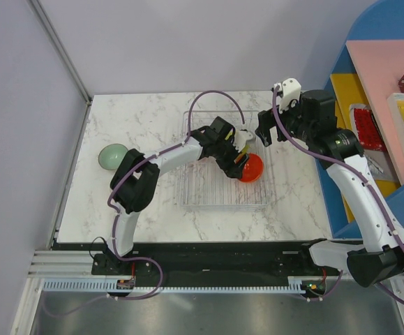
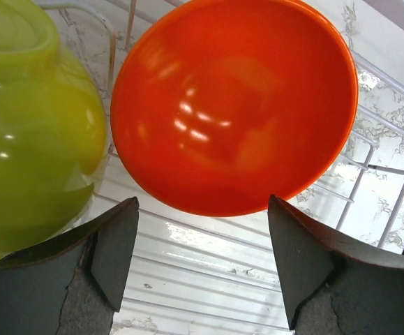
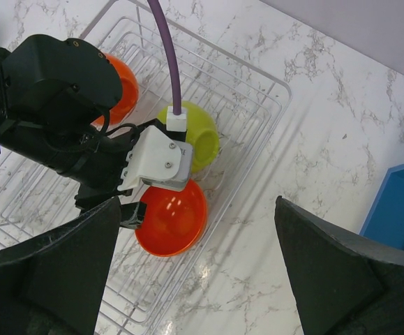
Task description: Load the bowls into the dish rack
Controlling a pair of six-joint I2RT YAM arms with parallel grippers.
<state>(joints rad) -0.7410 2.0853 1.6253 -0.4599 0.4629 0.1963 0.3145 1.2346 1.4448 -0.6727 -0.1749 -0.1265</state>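
The clear dish rack (image 1: 219, 192) lies mid-table. A red-orange bowl (image 1: 252, 168) leans on edge at the rack's right side, its hollow facing my left gripper (image 2: 202, 230), which is open just short of the rim with only rack ribs (image 2: 208, 258) between its fingers. The red-orange bowl (image 2: 233, 105) has a lime-green bowl (image 2: 34, 132) beside it. From the right wrist view I see the red-orange bowl (image 3: 174, 220), the lime-green bowl (image 3: 195, 136) and an orange-sided bowl (image 3: 121, 87) in the rack (image 3: 257, 105). A pale mint bowl (image 1: 113, 156) sits on the table left of the rack. My right gripper (image 3: 195, 258) hovers open above the rack's right edge.
A blue shelf unit (image 1: 390, 105) with boxes stands at the right edge of the table, and its corner (image 3: 397, 209) shows in the right wrist view. The left arm (image 1: 160, 164) stretches over the rack. A wall borders the table's left and far sides.
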